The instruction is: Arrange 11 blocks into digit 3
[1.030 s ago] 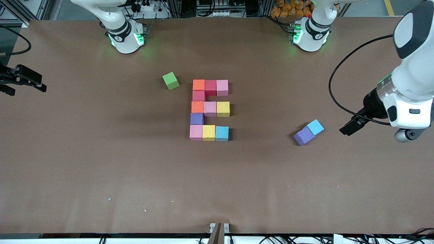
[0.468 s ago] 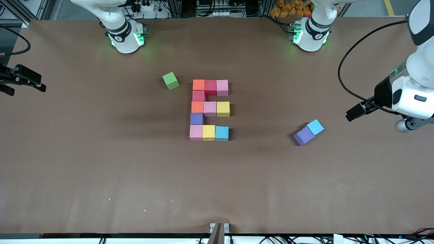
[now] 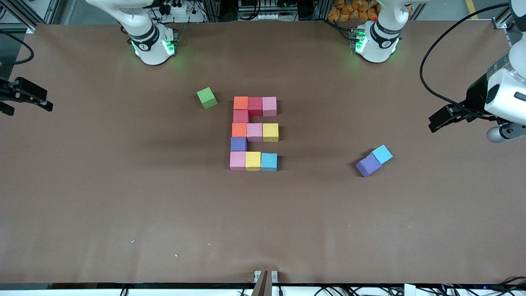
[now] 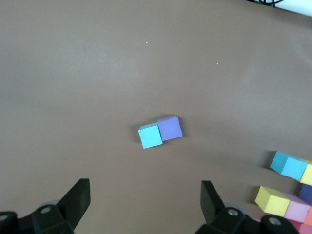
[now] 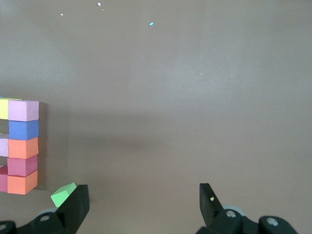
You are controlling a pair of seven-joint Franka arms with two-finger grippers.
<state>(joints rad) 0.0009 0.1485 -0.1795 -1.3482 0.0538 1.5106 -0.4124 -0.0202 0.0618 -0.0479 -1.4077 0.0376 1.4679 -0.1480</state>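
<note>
Eleven blocks sit mid-table in three joined rows. Spare purple cube touches spare cyan cube toward the left arm's end. Left gripper open, empty, over the table there. Right gripper open, empty, far from green cube

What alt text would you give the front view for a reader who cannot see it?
Eleven colored blocks sit mid-table joined in a digit shape, with a green cube beside its top. A purple block and a cyan block touch toward the left arm's end. The open left pincer and right pincer hang at the table's ends.
</note>
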